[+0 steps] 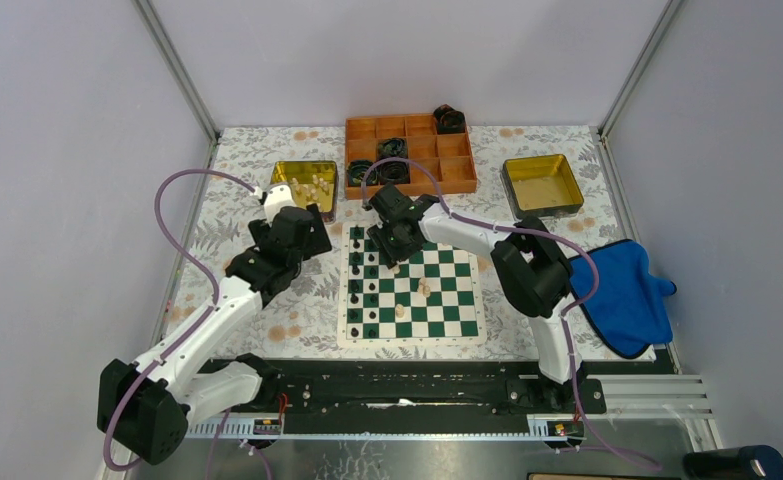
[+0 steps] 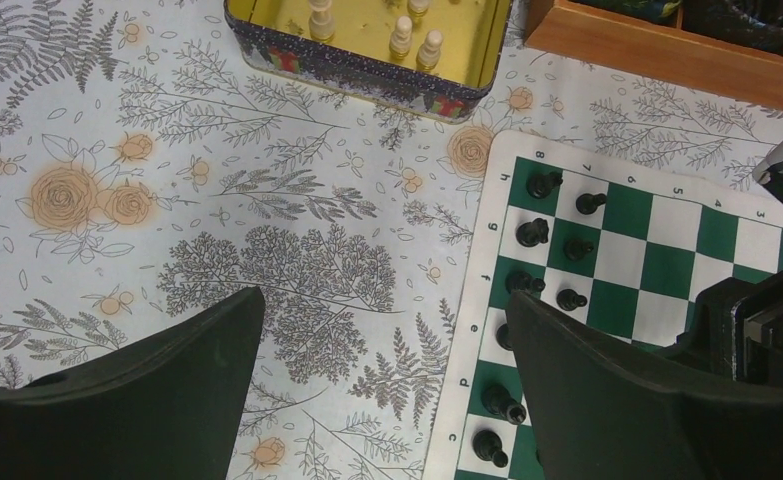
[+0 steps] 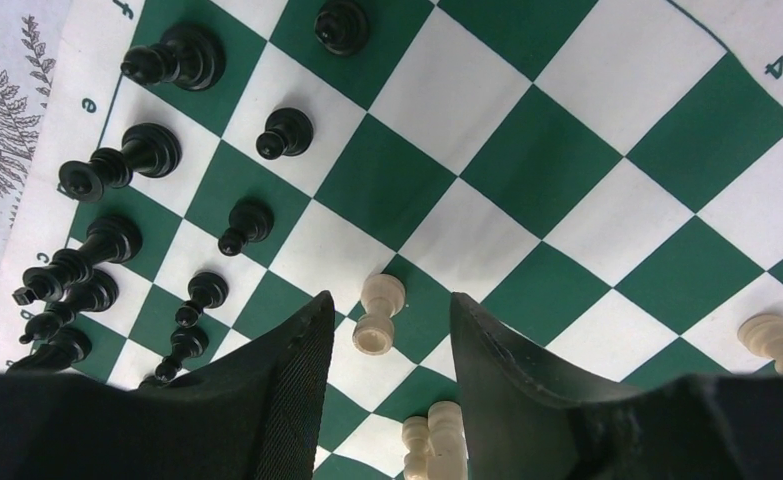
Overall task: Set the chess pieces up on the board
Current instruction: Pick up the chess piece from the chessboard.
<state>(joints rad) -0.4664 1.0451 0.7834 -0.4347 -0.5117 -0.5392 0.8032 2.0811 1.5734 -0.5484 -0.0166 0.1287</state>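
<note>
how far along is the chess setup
Done: black pieces line two rows along one edge of the board. In hand: the right end effector straddles a white rook, not yet gripping. Left: white pieces loose mid-board, more in the tin; the left end effector is open, empty.

L tool (image 2: 384, 300) wide open above cloth (image 2: 297, 260); blk pieces (image 2: 532, 232) on board (image 2: 657, 212).

Bright, even light, seemingly overhead; shadows faint.
</note>
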